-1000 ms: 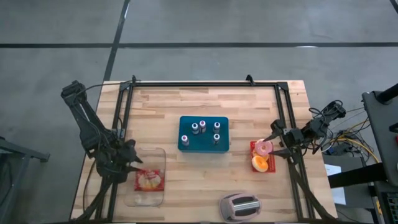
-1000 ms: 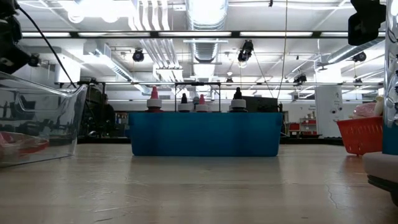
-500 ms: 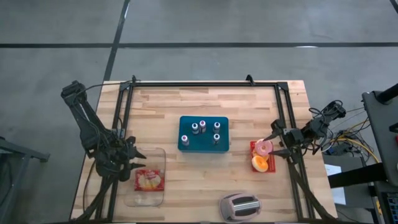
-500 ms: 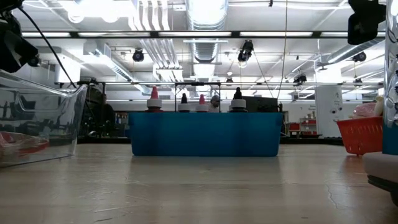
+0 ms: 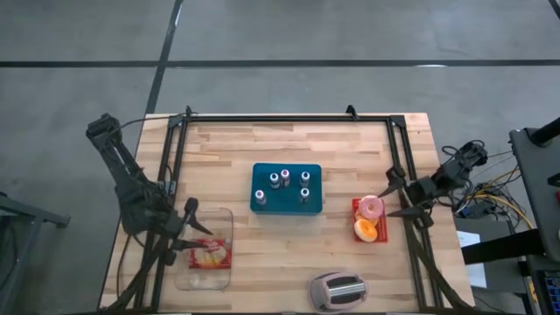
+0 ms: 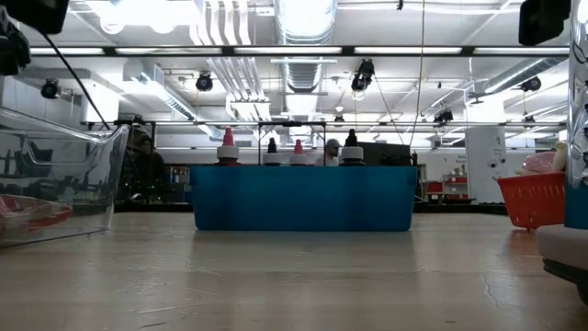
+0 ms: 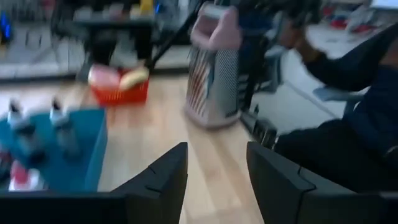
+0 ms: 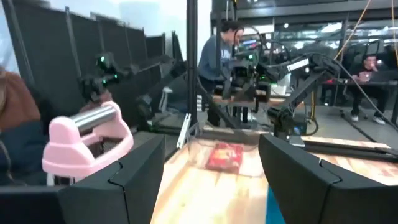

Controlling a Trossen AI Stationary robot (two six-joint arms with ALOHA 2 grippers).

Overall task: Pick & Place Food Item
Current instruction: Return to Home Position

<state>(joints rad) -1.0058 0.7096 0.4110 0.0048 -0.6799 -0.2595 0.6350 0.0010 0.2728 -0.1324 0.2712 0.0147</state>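
Three bins: set out across the wooden tabletop (image 5: 350,149), well apart from one another.
Transparent bin (image 5: 223,214): lower left of the high view; it shows again at the left edge of the low view.
Red popcorn bag (image 5: 211,253): lies flat inside the transparent bin, near its middle; no gripper is on it.
Blue bin (image 5: 262,207): centre of the high view; several small bottles (image 5: 274,180) stand upright in it, caps showing above the rim in the low view.
Red bin (image 5: 356,207): right of centre; holds the pink donut (image 5: 372,206), with an orange food item (image 5: 366,229) just beside it.
Box grater: bottom edge of the high view, right of centre, apart from every bin.
Left gripper (image 5: 194,226): released, fingers spread, nothing between them; over the left side of the transparent bin; raised well above the tabletop.
Right gripper (image 5: 392,196): released, fingers spread wide, nothing held; at the right edge of the tabletop, just right of the red bin and pointing toward it.
Right wrist view: the popcorn bag shows far off between the open fingers; people are in the room behind.
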